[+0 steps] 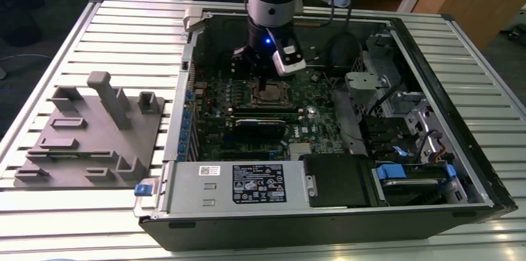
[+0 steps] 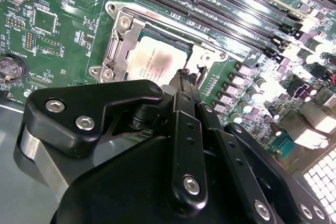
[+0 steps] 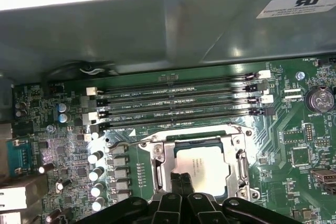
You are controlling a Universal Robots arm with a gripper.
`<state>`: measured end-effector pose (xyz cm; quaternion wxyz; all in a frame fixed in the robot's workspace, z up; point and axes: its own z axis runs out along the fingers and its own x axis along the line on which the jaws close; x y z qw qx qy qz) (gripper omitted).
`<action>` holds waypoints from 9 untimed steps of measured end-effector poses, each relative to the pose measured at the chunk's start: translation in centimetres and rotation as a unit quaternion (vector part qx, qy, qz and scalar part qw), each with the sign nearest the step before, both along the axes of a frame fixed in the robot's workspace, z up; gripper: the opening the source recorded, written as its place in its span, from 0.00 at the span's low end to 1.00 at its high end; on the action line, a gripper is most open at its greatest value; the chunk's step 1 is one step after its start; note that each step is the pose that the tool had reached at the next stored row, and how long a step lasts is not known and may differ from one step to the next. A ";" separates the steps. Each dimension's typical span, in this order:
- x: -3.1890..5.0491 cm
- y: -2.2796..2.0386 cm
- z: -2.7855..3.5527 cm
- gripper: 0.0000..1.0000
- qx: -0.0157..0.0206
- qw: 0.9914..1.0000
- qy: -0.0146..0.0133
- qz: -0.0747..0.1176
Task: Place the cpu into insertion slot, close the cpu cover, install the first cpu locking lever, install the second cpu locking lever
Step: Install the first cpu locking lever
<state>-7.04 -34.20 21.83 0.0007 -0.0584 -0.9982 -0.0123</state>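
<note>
The hand [image 3: 182,178] was down inside the open computer case [image 1: 427,45], which lay on the slatted surface [image 1: 123,33]. Its fingertips hung just over the back left part of the CPU socket. In both wrist views the fingers [image 2: 181,85] lay pressed together, with nothing visibly held between them.

The cpu [image 3: 207,163] sat flat in the insertion slot [image 3: 197,144], its pale top square to the dark rim. The cpu cover [image 3: 159,158] looked folded down around the cpu, framing it on all sides. A thin wire lever [image 3: 131,142] ran along the side of the socket nearest the memory slots [image 3: 178,103]. Whether it was hooked under its catch could not be told.

Judging by that, the work had reached the locking levers. To do this step well, the closed fingertips would have to bear on the lever's bent handle alone, never on the chip or the frame. The lever should swing down and then sideways under its tab in one smooth arc. Pushing straight down without the sideways tuck would probably let the wire spring back. A slip toward the motherboard [image 3: 294,129] could scrape the small capacitors [image 3: 97,174] beside the socket, so the push wanted to be slow and short.
</note>
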 end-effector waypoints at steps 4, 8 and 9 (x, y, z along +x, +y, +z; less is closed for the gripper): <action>-0.21 0.00 0.00 0.11 0.000 1.000 0.000 0.000; -0.49 0.00 0.00 0.11 0.000 1.000 0.000 0.000; -0.62 0.00 0.00 0.11 0.000 1.000 0.000 0.000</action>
